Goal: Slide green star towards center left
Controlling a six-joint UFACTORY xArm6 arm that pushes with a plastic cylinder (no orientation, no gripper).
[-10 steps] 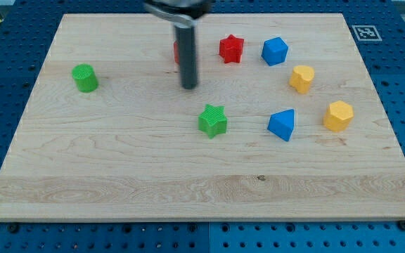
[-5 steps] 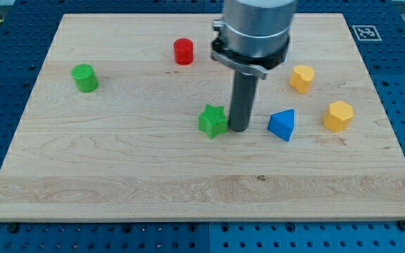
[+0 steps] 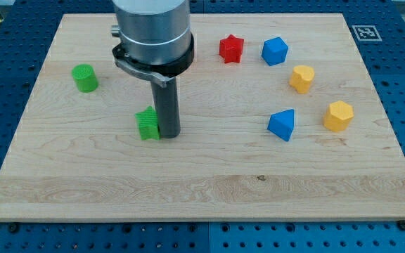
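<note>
The green star point(image 3: 147, 124) lies left of the board's middle, partly hidden by my rod. My tip point(image 3: 168, 133) touches the star's right side. The rod stands upright under the grey arm body point(image 3: 151, 31), which covers the board's top middle. A green cylinder point(image 3: 85, 77) stands further to the view's left and higher up.
A red star point(image 3: 231, 48) and a blue block point(image 3: 275, 50) sit at the top right. A yellow block point(image 3: 301, 78), a blue wedge-like block point(image 3: 282, 124) and a yellow block point(image 3: 338, 115) lie on the right. The wooden board point(image 3: 202, 190) rests on a blue perforated table.
My tip came across to the star's right side and pushed it to the view's left by about a hundred pixels. The arm now hides the red cylinder seen earlier.
</note>
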